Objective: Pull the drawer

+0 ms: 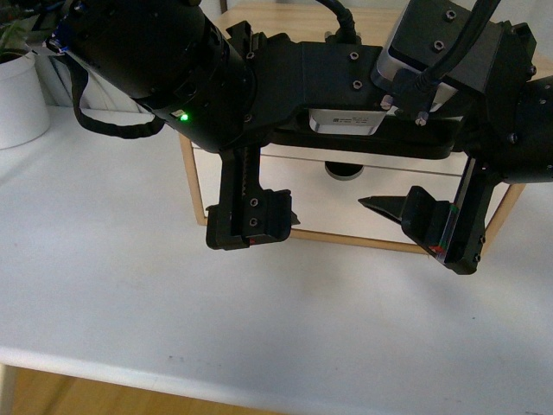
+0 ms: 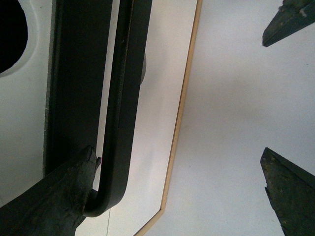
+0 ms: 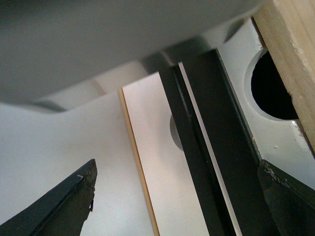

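Smooth white drawer [image 2: 22,128] with a half-round notch [image 2: 10,34] and a matte black bar handle [image 2: 125,98], bent at its end. Left tool [image 2: 177,150] and right tool [image 3: 177,163] both gape wide, astride the handle.

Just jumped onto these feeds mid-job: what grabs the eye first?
Black arms crowd the top of the front view, the left gripper hanging wide open before the small wooden cabinet on the white table. In both wrist views the long black handle of the drawer dominates; the right gripper, open, straddles it.
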`<state>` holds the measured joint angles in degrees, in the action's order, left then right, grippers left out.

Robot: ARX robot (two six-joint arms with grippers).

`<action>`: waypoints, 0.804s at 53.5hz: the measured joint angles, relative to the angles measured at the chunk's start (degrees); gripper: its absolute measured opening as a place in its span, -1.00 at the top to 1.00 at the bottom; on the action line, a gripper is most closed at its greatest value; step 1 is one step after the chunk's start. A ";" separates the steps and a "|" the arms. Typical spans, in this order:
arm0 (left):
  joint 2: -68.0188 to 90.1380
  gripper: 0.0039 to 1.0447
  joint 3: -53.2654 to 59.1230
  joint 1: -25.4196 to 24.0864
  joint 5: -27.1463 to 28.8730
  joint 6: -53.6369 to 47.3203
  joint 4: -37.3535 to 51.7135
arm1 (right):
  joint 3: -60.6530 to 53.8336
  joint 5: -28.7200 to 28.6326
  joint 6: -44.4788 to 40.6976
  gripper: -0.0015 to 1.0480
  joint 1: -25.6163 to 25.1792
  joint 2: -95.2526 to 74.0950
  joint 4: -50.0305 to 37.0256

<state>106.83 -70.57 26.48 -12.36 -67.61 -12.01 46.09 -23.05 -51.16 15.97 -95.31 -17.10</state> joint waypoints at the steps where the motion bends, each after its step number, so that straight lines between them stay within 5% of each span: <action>1: 0.00 -0.89 -0.02 0.00 0.00 -0.02 -0.02 | 0.04 0.00 0.00 -0.83 0.00 -0.04 0.02; 43: 0.92 -0.89 -0.85 0.04 1.09 -1.36 0.33 | 1.66 -0.33 -0.48 -0.83 -1.27 -2.27 3.28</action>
<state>107.74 -71.42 26.52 -11.27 -68.97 -11.68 47.75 -23.38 -51.64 14.70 -97.58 -13.82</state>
